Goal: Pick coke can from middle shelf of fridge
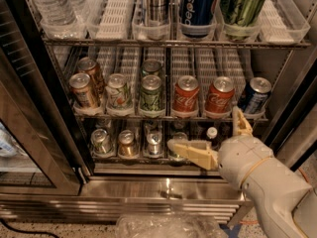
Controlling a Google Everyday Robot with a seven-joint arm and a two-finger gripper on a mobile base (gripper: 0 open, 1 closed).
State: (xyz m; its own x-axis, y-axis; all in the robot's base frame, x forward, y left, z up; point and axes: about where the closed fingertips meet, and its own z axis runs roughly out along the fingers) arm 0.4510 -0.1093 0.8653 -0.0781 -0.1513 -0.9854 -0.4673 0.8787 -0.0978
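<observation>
Fridge [163, 195]: stainless-steel cooler, door swung open at the left, three wire racks in view
Middle shelf [198, 63]: wire rack with white ribbed lanes, a row of short cans at its front edge
Left coke can [186, 95]: upright at the shelf front, just right of the green can [150, 93]
Right coke can [219, 95]: upright, just beside the left coke can, with the Pepsi can [254, 95] on its other side
Gripper [204, 128]: low in front of the fridge, below the front edge of the middle shelf, touching no can
Gripper state: fingers spread wide and empty; one finger points left across the lower rack [126, 143], the other points up to the shelf edge between the right coke can and the Pepsi can
Upper rack [114, 14]: tall cans and a water bottle [49, 4]
</observation>
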